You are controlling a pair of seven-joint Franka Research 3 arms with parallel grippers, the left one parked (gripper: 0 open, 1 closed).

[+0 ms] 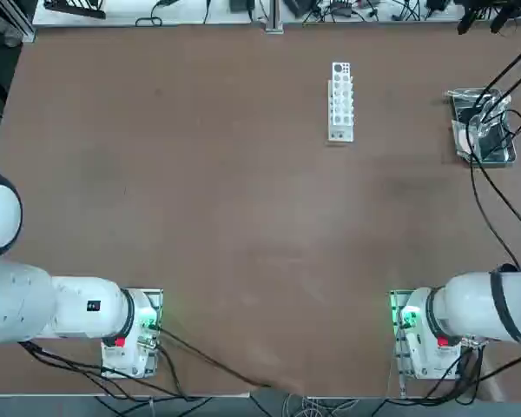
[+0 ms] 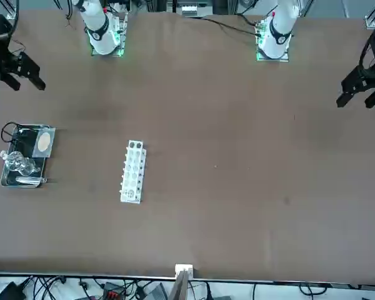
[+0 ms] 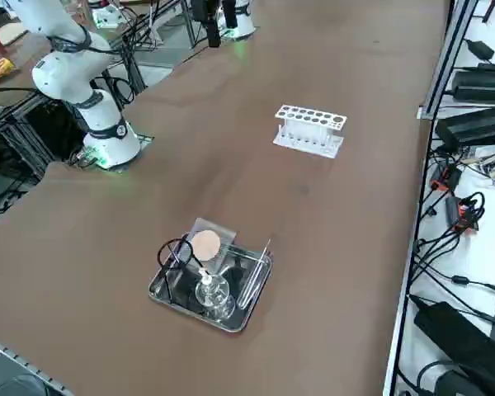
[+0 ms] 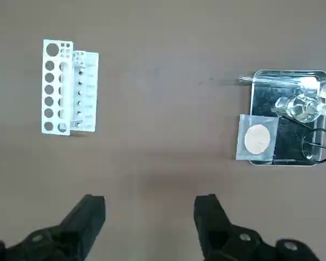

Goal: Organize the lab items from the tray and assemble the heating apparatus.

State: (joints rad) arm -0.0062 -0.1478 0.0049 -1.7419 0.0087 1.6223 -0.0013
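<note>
Tray (image 4: pixel 289 76) with burner (image 4: pixel 299 106), ring stand (image 4: pixel 318 142) and mesh (image 4: pixel 256 138) sits at 2 o'clock from right end effector (image 4: pixel 149 217), fingers spread, nothing held, well apart.

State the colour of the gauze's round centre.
Tan, ringed by grey on the square mesh; clearest in the right wrist view.

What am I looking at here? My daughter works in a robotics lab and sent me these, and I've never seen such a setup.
Two robot arms stand at a brown table, pictured from overhead, across, the side, and the working arm's wrist. The right gripper hangs open above the table, holding nothing. A small metal tray holds a glass burner, a black wire ring stand and a square mesh overlapping its rim. A white holed rack stands apart.
</note>
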